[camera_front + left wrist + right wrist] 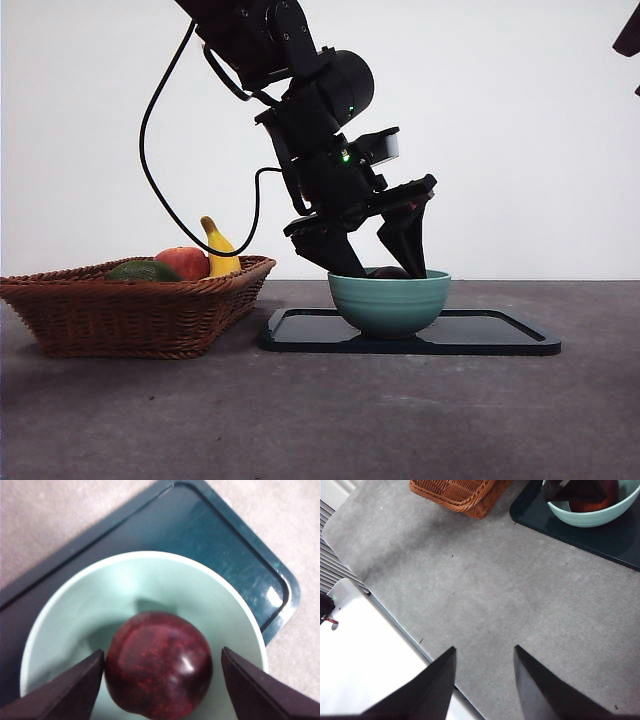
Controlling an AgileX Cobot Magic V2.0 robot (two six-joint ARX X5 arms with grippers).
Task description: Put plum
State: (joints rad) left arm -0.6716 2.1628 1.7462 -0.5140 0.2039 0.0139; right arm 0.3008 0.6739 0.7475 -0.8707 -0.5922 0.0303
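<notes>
The plum (159, 662) is lying inside the teal bowl (70, 610), which is standing on the dark tray (500, 335). The left gripper (160, 680) is hanging over the bowl, its jaws spread to either side of the fruit with a gap showing at one side, open rather than clamping. The picking step appears to be under way; the next move calls for closing the jaws on the fruit. Beside the tray, the wicker basket (90, 310) is holding an apple (183, 263), a banana (220, 250) and a green fruit (142, 271). The right gripper (484, 680) is waiting with jaws apart, well away from the bowl.
</notes>
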